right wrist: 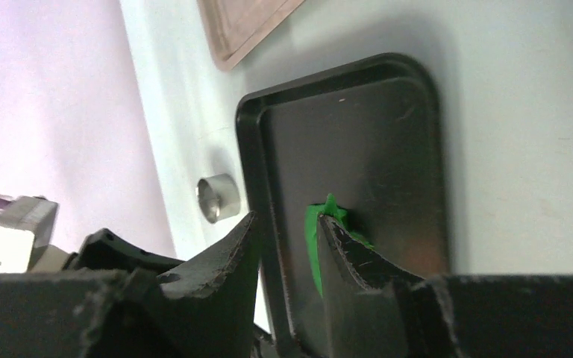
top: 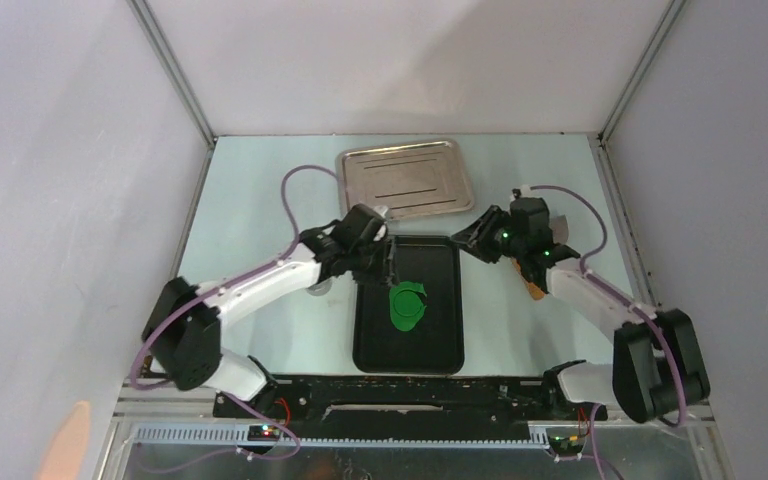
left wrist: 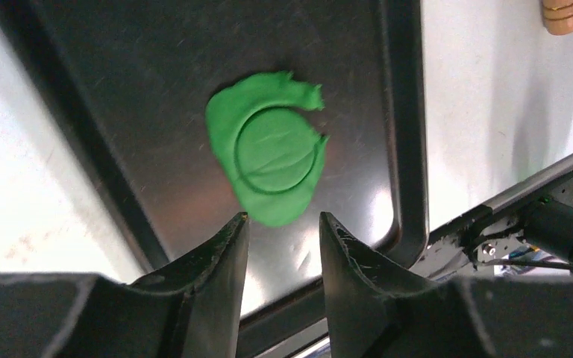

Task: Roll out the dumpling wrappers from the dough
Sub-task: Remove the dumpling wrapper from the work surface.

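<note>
Dough [top: 407,306] — oval, long axis along the tray [top: 440,340] — lies flat; left fingers [left wrist: 220,265], right fingers [right wrist: 227,261] spread, empty.

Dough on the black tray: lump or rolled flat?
Flat. The dough lies as a thin sheet on the black tray, a circular groove pressed into its middle, ragged margin around it.

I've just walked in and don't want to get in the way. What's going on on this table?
Two robot arms are making dumpling wrappers from green dough on a black tray. The dough lies flattened in the tray, with a round wrapper pressed out in its middle but not yet lifted from the scrap. The left gripper hovers just above it, open and empty. The right gripper is near the tray's far right corner, also open and empty. A small metal ring stands on the table left of the tray.
</note>
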`<state>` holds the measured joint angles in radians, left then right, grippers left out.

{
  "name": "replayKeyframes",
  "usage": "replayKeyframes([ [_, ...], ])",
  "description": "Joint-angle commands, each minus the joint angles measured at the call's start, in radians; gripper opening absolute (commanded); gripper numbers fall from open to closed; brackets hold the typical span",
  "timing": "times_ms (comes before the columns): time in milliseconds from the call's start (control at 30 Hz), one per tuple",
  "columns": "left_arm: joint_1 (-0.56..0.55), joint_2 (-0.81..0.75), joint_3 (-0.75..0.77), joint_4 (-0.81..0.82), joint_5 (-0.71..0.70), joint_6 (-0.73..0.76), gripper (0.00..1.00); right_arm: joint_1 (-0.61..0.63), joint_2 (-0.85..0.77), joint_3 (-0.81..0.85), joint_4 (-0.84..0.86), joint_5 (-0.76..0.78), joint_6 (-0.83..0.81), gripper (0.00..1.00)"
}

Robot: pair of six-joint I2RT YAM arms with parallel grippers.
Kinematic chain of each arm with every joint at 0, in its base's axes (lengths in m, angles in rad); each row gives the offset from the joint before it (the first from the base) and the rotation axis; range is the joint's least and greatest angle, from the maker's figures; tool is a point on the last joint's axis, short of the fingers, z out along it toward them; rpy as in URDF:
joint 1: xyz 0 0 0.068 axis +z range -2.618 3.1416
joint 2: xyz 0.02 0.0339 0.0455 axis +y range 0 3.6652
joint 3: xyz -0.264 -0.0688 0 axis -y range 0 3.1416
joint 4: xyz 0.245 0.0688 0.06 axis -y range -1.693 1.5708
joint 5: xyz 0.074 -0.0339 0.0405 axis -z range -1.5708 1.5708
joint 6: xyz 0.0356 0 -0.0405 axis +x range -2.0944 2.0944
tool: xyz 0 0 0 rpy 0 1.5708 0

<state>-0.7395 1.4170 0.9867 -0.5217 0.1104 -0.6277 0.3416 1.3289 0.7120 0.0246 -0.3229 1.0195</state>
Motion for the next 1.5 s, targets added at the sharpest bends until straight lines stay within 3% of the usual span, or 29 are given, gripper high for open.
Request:
replayKeyframes([
  [0, -0.086, 0.161, 0.182, -0.082, -0.077, 0.076, 0.44, -0.074, -0.123, -0.042, -0.189, 0.068, -0.114, 0.36],
  [167, -0.162, 0.343, 0.381, -0.134, -0.106, 0.081, 0.53, -0.205, -0.274, -0.117, -0.254, 0.048, -0.125, 0.36],
  [367, -0.224, 0.466, 0.508, -0.222, -0.287, 0.077, 0.56, -0.312, -0.348, -0.145, -0.326, 0.005, -0.177, 0.37],
  [600, -0.236, 0.497, 0.488, -0.099, -0.158, 0.104, 0.47, -0.326, -0.350, -0.156, -0.323, -0.015, -0.181, 0.37],
  [867, -0.236, 0.634, 0.618, -0.144, -0.119, 0.150, 0.42, -0.328, -0.341, -0.157, -0.313, -0.022, -0.182, 0.37],
  [1467, -0.129, 0.649, 0.556, -0.171, -0.169, 0.179, 0.40, -0.328, -0.334, -0.157, -0.305, -0.019, -0.174, 0.37],
])
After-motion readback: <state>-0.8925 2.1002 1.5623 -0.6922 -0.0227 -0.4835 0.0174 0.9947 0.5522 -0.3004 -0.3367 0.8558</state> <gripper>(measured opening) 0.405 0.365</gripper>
